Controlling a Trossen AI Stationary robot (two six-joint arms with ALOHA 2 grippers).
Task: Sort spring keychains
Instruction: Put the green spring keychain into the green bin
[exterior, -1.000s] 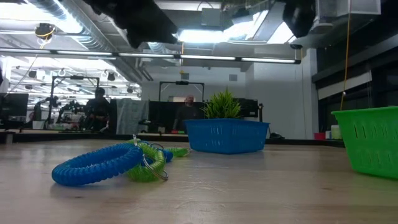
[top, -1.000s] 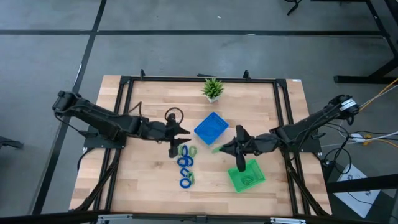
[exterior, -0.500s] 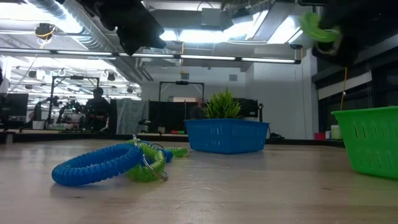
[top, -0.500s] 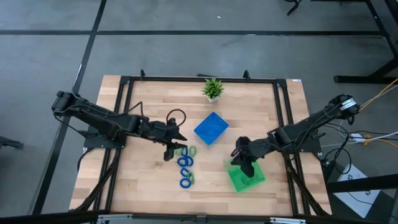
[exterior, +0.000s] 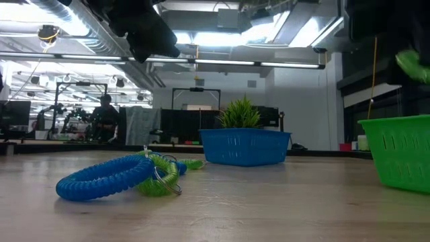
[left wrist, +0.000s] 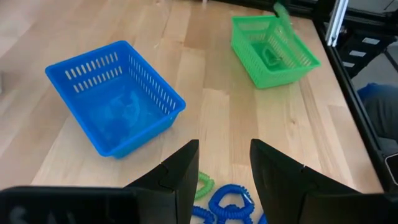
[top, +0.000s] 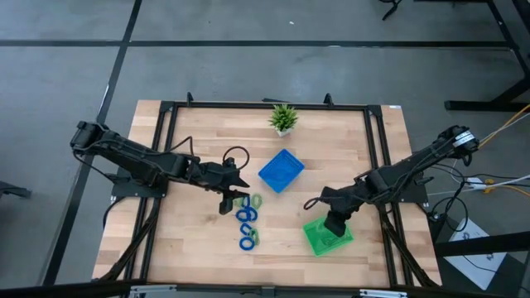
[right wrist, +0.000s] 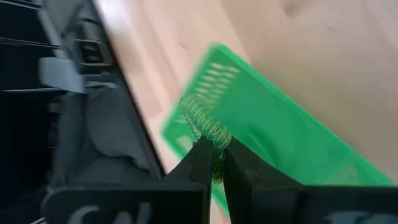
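Observation:
Several blue and light green spring keychains (top: 247,219) lie in a loose pile on the table left of centre; they also show in the low view (exterior: 114,178). My left gripper (top: 232,195) is open just above the pile's far end, and its own view shows the coils below its fingers (left wrist: 227,202). My right gripper (top: 330,226) is shut on a light green keychain (right wrist: 206,124) over the green tray (top: 339,240). The held keychain shows blurred in the low view (exterior: 413,64). Another green keychain (left wrist: 271,57) lies in the green tray. My right gripper pinches one end of the light green keychain's coil (right wrist: 214,142) between its two fingers (right wrist: 200,163). The fingers point down from above. The coil sticks out past the fingertips, lifted clear above the green tray (right wrist: 280,143).
A blue tray (top: 281,170) stands at the table's centre, with something blue inside it (left wrist: 124,109). A small potted plant (top: 283,117) stands at the far edge. Bare wood lies between the two trays and along the near edge. People show in the room behind.
My right gripper has carried the light green keychain from the gap between the trays toward the table's right and near edges, and is now over the green tray. My left gripper has shifted a little toward the near edge, closer to the pile.

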